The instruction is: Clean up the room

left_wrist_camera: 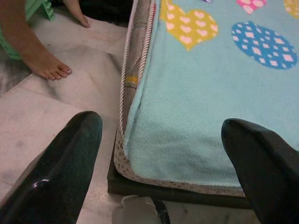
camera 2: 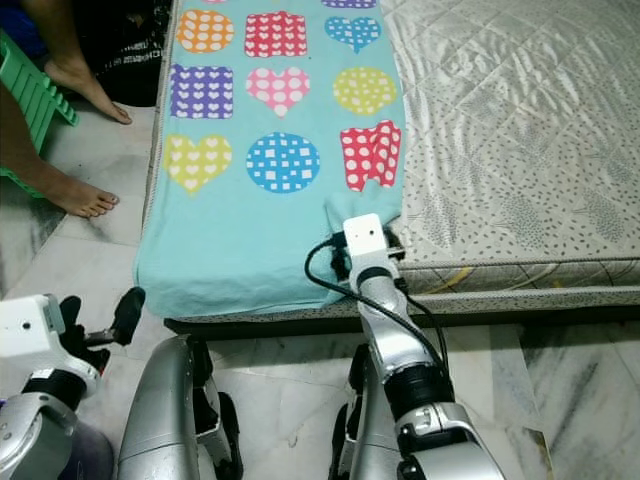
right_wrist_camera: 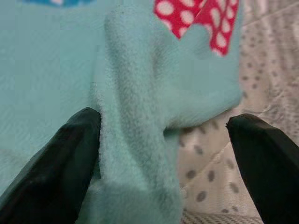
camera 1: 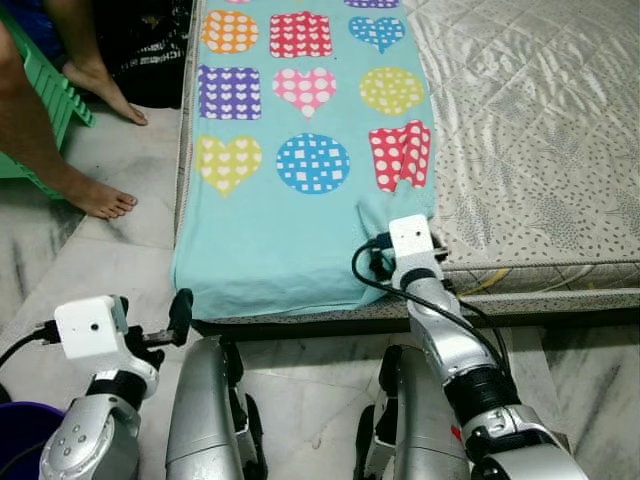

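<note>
A teal blanket [camera 1: 290, 230] printed with coloured hearts, circles and squares lies flat along the left part of the mattress [camera 1: 540, 120]. Its near right corner is bunched into a raised fold [right_wrist_camera: 135, 116]. My right gripper [right_wrist_camera: 163, 163] sits at that corner, open, with one finger on each side of the fold and the cloth between them. My left gripper [left_wrist_camera: 163, 163] hovers off the bed's near left corner, above the floor, open and empty. The blanket's near left corner [left_wrist_camera: 154, 154] lies just ahead of it.
A person's bare feet [camera 1: 100, 195] rest on the marble floor [camera 1: 110, 260] left of the bed, by a green plastic stool [camera 1: 60, 90]. A purple bucket [camera 1: 20, 430] stands at my lower left. The mattress's right half is bare quilted fabric.
</note>
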`<state>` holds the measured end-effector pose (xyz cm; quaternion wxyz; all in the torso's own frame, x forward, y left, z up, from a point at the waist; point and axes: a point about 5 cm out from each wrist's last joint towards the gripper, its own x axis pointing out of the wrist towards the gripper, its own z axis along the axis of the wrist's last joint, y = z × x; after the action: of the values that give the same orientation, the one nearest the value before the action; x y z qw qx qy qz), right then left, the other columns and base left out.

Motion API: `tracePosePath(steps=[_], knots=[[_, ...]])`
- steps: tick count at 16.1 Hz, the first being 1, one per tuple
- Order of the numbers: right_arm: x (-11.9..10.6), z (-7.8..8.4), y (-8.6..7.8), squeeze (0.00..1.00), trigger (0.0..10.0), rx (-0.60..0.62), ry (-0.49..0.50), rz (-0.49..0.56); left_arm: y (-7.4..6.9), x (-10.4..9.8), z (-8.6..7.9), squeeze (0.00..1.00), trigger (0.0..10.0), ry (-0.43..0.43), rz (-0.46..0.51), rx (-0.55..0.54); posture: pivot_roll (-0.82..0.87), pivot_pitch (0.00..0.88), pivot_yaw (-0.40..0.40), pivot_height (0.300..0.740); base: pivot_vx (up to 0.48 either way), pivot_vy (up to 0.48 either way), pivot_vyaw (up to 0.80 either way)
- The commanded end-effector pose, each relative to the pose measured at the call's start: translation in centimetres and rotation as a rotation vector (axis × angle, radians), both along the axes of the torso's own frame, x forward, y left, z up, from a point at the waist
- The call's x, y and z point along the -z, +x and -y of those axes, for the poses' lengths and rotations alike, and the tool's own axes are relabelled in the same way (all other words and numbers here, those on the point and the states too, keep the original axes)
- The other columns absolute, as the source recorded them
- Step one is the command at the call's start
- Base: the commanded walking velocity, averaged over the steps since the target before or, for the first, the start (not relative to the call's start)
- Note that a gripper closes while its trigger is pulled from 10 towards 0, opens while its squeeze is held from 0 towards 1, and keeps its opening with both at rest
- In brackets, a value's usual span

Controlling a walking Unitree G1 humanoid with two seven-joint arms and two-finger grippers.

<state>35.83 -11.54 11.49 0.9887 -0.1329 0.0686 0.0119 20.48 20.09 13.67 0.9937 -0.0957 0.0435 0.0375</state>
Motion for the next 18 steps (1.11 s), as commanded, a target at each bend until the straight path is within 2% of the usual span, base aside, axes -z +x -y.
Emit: tracePosePath(steps=[1, 2, 5, 9, 10, 11, 12, 13, 14, 15, 16, 17, 18], knots=[[0.4, -0.1, -0.3, 0.00, 3.8, 0.031, 0.017, 0.002, -0.3, 0.4, -0.2, 0.00, 10.0, 0.005, -0.022, -0.021, 0.08, 0.330, -0.055, 0.556, 0.000, 0.000, 0.00], [0.5, -0.3, -0.4, 0.00, 0.0, 0.038, 0.028, -0.001, -0.2, 0.3, -0.2, 0.00, 10.0, 0.005, -0.018, -0.023, 0.08, 0.328, -0.054, 0.556, 0.000, 0.000, 0.00], [0.8, -1.0, -0.5, 0.00, 0.0, 0.034, 0.024, 0.000, 0.1, 0.2, -0.3, 0.00, 10.0, 0.007, -0.010, -0.025, 0.08, 0.323, -0.053, 0.556, 0.000, 0.000, 0.00], [0.9, -1.1, -0.6, 0.00, 0.0, 0.016, 0.024, 0.005, 0.4, 0.1, -0.4, 0.00, 10.0, 0.009, 0.002, -0.031, 0.08, 0.311, -0.054, 0.556, 0.000, 0.000, 0.00], [1.0, -1.3, -0.7, 0.00, 1.6, 0.004, 0.022, 0.003, 0.5, 0.0, -0.3, 0.00, 10.0, 0.008, 0.006, -0.030, 0.08, 0.308, -0.053, 0.556, 0.000, 0.000, 0.00], [1.2, -1.8, -0.9, 0.00, 1.9, -0.018, 0.017, -0.004, 0.6, 0.0, -0.3, 0.00, 10.0, 0.007, 0.010, -0.028, 0.08, 0.307, -0.051, 0.556, 0.000, 0.000, 0.00], [1.4, -2.2, -1.0, 0.00, 2.6, -0.039, 0.008, -0.014, 0.7, 0.0, -0.3, 0.00, 10.0, 0.007, 0.012, -0.026, 0.08, 0.306, -0.050, 0.556, 0.000, 0.000, 0.00], [2.1, -2.8, -1.4, 0.00, 4.2, -0.066, -0.002, -0.044, 0.9, -0.1, -0.2, 0.00, 10.0, 0.007, 0.018, -0.023, 0.08, 0.305, -0.048, 0.556, 0.000, 0.000, 0.00], [2.5, -3.1, -1.7, 0.00, 8.1, -0.073, -0.002, -0.068, 1.1, -0.2, -0.2, 0.00, 10.0, 0.007, 0.021, -0.021, 0.08, 0.304, -0.047, 0.556, 0.000, 0.000, 0.00], [3.1, -3.3, -1.8, 0.00, 10.0, -0.075, -0.017, -0.083, 1.1, -0.3, -0.2, 0.00, 10.0, 0.007, 0.024, -0.018, 0.08, 0.306, -0.045, 0.556, 0.000, 0.000, 0.00], [3.2, -3.3, -1.8, 0.00, 9.1, -0.073, -0.018, -0.086, 1.1, -0.3, -0.2, 0.00, 10.0, 0.007, 0.025, -0.018, 0.08, 0.306, -0.045, 0.556, 0.000, 0.000, 0.00], [3.3, -3.1, -1.7, 0.00, 1.5, -0.051, -0.021, -0.080, 1.1, -0.3, -0.2, 0.00, 10.0, 0.008, 0.026, -0.017, 0.09, 0.307, -0.045, 0.556, 0.000, 0.000, 0.00], [3.0, -2.9, -1.5, 0.00, 0.0, -0.027, -0.022, -0.064, 1.1, -0.3, -0.3, 0.00, 10.0, 0.010, 0.027, -0.019, 0.09, 0.308, -0.046, 0.556, 0.000, 0.000, 0.00]])
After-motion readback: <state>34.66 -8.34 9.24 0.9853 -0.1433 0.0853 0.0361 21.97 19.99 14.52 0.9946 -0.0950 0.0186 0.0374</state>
